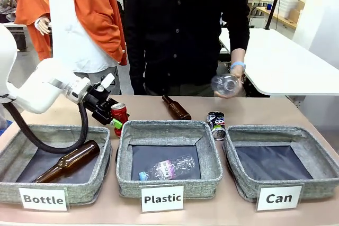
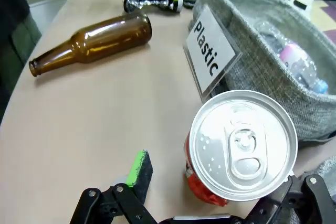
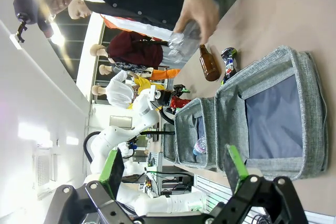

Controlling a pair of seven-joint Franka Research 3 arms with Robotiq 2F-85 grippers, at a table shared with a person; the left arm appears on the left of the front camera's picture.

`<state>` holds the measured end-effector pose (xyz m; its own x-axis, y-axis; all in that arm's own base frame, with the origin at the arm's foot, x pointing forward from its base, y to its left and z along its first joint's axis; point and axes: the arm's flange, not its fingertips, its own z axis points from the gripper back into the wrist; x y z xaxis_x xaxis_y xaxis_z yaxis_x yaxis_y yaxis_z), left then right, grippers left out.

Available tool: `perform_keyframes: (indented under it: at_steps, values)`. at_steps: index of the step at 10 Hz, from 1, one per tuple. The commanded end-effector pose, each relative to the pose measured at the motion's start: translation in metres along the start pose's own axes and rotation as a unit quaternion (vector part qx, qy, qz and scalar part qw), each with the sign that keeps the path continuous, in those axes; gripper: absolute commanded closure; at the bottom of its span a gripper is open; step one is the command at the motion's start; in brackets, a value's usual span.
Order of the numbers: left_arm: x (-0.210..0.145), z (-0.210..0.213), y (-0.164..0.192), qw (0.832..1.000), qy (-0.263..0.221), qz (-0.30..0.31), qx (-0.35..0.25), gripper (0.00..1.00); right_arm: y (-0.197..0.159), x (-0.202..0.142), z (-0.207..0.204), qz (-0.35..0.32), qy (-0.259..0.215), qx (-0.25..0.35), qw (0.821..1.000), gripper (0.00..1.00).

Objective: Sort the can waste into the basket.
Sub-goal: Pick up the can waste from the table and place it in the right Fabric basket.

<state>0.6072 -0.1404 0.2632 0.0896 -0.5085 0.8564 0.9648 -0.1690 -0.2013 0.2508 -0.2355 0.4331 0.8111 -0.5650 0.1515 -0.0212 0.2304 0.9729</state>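
My left gripper [image 1: 115, 119] is spread wide with the red can [image 2: 243, 145] between its fingers, the can's silver top facing my wrist; I cannot tell whether the pads touch it. That can sits on the table just behind the basket marked Plastic [image 1: 213, 158]. My right gripper [image 3: 173, 179] is spread and empty, hanging near the basket marked Can [image 3: 311, 103]. The black and silver can [image 1: 216, 125] lies on the table behind the gap between those two baskets.
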Motion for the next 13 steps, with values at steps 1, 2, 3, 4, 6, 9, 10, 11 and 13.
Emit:
perform_keyframes:
  at_steps: [1,2,3,4,6,9,10,11,13]
  values:
    - [0.002,0.002,0.005,1.0,-0.029,-0.011,-0.003,0.0,0.001,0.003,0.0,0.013,-0.008,0.014,1.0,0.0]
    - [0.002,0.001,0.005,0.999,-0.034,-0.013,-0.006,0.0,0.001,0.003,0.0,0.013,-0.008,0.014,1.0,0.0]
    - [0.003,0.001,0.005,0.999,-0.026,-0.017,-0.011,0.6,0.001,0.003,0.0,0.013,-0.008,0.014,1.0,0.0]
    - [0.004,0.001,0.004,0.999,-0.031,-0.027,-0.015,0.6,0.001,0.003,0.0,0.013,-0.008,0.014,1.0,0.0]
    - [0.004,0.001,0.003,0.999,-0.034,-0.034,-0.014,0.65,0.001,0.003,0.0,0.013,-0.008,0.014,1.0,0.0]
    - [0.011,0.022,-0.009,0.999,-0.032,-0.04,0.006,1.0,0.001,0.003,0.0,0.013,-0.008,0.014,1.0,0.0]
    - [0.015,0.041,-0.021,0.999,-0.017,-0.044,0.018,1.0,0.001,0.003,0.0,0.013,-0.008,0.014,1.0,0.0]
    - [0.021,0.068,-0.038,0.998,-0.005,-0.054,0.036,1.0,0.001,0.003,0.0,0.013,-0.008,0.014,1.0,0.0]
    - [0.039,0.139,-0.09,0.996,0.026,-0.057,0.057,1.0,0.001,0.003,0.0,0.013,-0.008,0.014,1.0,0.0]
